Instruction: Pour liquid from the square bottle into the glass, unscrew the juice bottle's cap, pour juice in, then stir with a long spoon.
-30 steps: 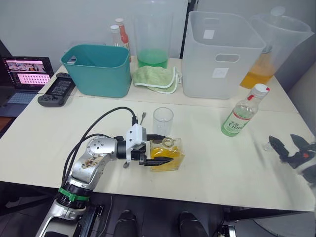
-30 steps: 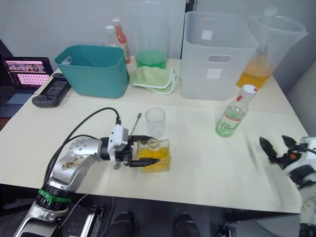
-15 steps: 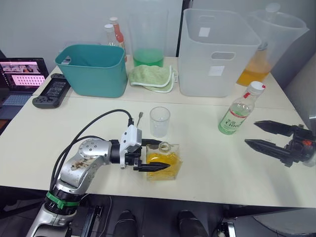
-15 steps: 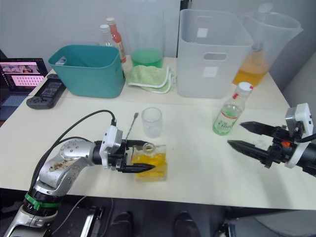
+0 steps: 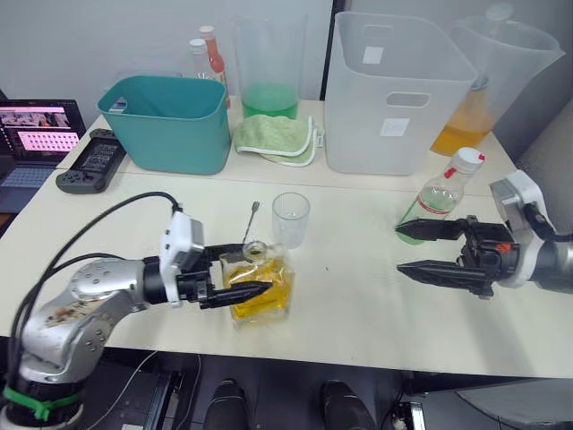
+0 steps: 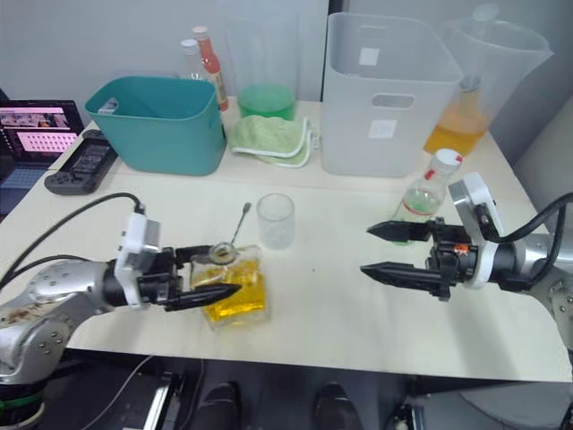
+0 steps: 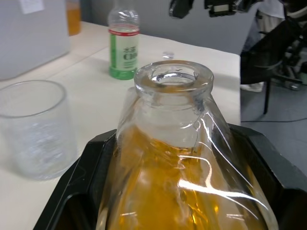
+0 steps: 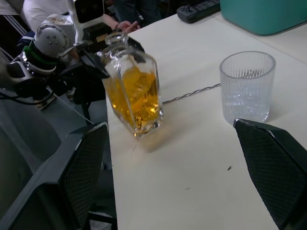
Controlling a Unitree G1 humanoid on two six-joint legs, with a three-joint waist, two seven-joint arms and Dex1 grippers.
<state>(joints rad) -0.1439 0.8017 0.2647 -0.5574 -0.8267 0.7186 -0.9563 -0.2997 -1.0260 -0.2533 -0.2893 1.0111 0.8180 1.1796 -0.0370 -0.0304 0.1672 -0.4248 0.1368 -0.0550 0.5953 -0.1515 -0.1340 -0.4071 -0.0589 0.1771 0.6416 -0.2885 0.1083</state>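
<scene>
One square bottle (image 5: 257, 287) sits clamped in the left pincer (image 5: 240, 271); the right pincer (image 5: 414, 249) gapes apart.

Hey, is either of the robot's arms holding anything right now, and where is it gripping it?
The left gripper holds the square bottle by its body, jaws on opposite sides. The right gripper is open and holds nothing.

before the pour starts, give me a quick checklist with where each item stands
1. Left pincer shut on the square bottle: ok.
2. Bottle mouth unstoppered: ok, neck open in the left wrist view.
3. Glass upright and empty: ok.
4. Bottle mouth over the glass: not ok, bottle tilted beside it.
5. Right pincer open, clear of the pour path: ok.
6. Juice bottle capped and upright: ok.
</scene>
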